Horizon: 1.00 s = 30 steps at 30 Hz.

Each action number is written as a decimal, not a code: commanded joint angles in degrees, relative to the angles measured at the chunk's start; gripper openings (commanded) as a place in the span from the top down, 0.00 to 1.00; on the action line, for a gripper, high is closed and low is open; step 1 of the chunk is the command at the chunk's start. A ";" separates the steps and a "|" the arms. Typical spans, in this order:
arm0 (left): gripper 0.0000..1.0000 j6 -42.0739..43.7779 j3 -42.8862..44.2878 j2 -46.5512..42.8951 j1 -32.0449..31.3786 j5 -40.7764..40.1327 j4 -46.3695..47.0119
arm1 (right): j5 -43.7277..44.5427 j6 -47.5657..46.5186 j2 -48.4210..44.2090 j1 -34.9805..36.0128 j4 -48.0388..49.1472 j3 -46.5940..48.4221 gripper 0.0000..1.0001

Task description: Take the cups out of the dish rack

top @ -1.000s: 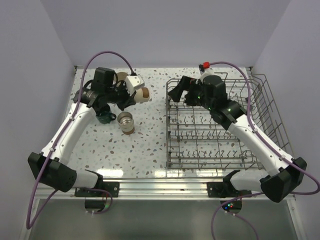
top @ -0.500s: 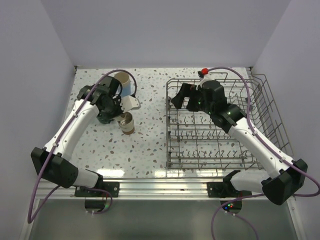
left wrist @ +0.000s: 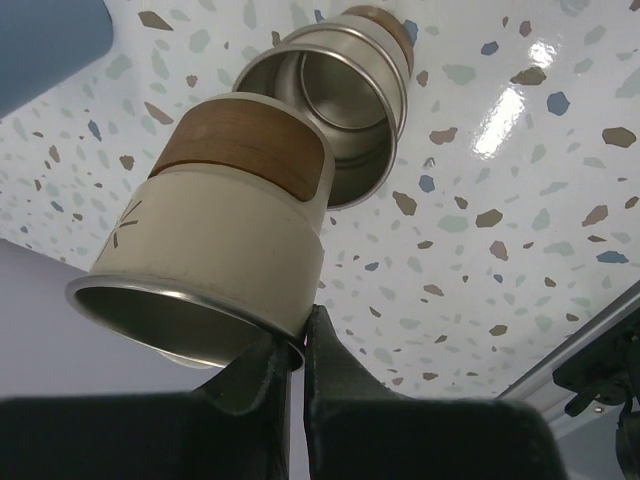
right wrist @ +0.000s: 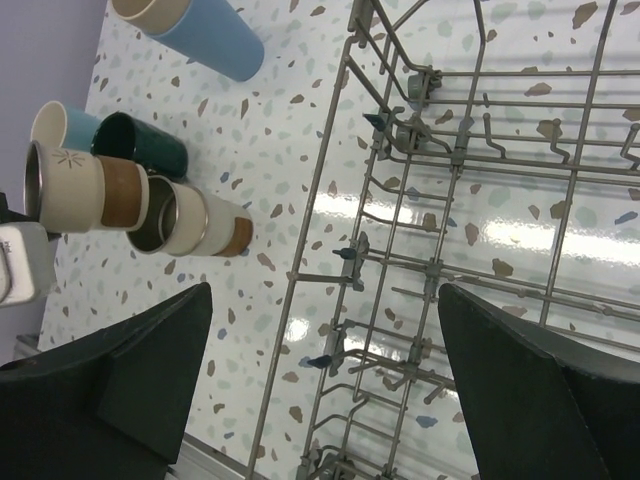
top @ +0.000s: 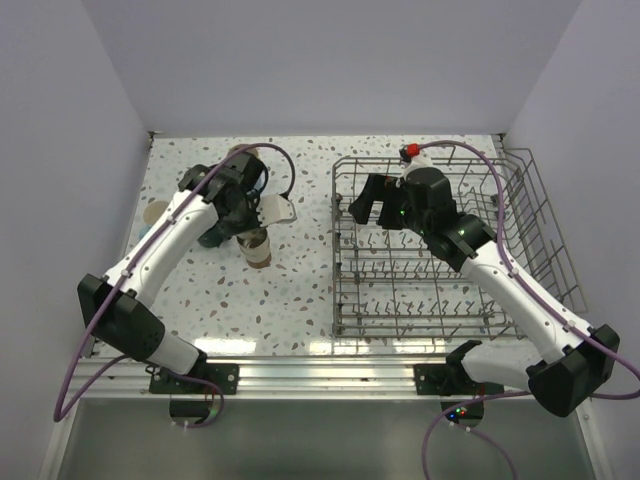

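My left gripper (top: 262,208) is shut on the rim of a beige-and-brown cup (top: 281,209), held tilted on its side just above another beige-and-brown cup (top: 255,246) that stands on the table. In the left wrist view the fingers (left wrist: 322,365) pinch the held cup's (left wrist: 220,230) steel rim, with the standing cup (left wrist: 340,100) right beyond it. My right gripper (top: 372,200) is open and empty over the far left corner of the grey wire dish rack (top: 520,250). I see no cup in the rack (right wrist: 450,250). The right wrist view shows the held cup (right wrist: 85,185) and the standing one (right wrist: 195,225).
A dark teal mug (top: 212,236) stands left of the standing cup. A light blue tumbler (right wrist: 200,35) lies behind it, and a light blue mug (right wrist: 60,125) sits further left. The table's (top: 300,290) walls close in on three sides.
My left gripper has swung slightly left and nearer with the beige-and-brown cup, to above the standing cup. My right gripper has shifted slightly nearer over the rack.
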 commanded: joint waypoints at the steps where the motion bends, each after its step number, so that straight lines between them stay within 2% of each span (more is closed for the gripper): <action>1: 1.00 0.96 5.22 0.83 -1.27 -1.40 -0.37 | 0.88 -1.27 -1.19 0.23 -0.19 0.05 0.02; 4: 1.00 1.31 10.05 1.45 -1.62 -2.19 -0.81 | 1.06 -1.35 -1.10 0.23 -0.10 0.23 0.02; 8: 1.00 0.96 11.03 2.24 -2.67 0.09 -1.86 | 0.89 -1.53 -0.66 0.23 -0.36 0.67 0.02; 16: 1.00 -0.44 0.06 2.59 -3.81 -0.34 0.77 | 1.50 -2.23 -0.75 0.23 -1.68 0.93 0.02; 23: 1.00 0.26 -1.36 3.30 -4.78 -3.24 -0.11 | 1.33 -2.15 -0.40 0.32 -1.77 0.41 0.02; 30: 1.00 0.17 -1.71 9.52 -7.86 -3.95 -0.28 | 0.62 -2.14 0.39 0.23 -1.50 -0.03 0.02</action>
